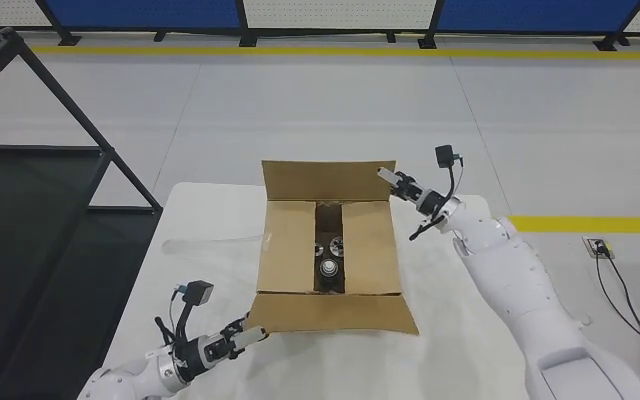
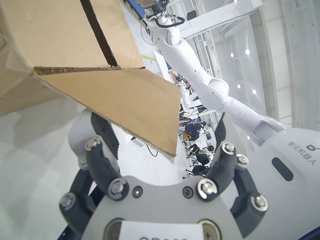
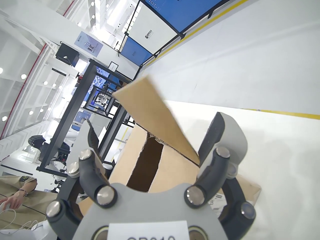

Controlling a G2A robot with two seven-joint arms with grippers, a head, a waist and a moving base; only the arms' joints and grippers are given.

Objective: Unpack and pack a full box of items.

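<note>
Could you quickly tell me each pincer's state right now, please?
Left pincer: open, by the near box flap.
Right pincer: open, by the far flap.

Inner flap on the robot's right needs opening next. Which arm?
Right. The right gripper is open at the box's far right corner, next to that inner flap. The left gripper is across the box at the near left corner, by the near outer flap.
</note>
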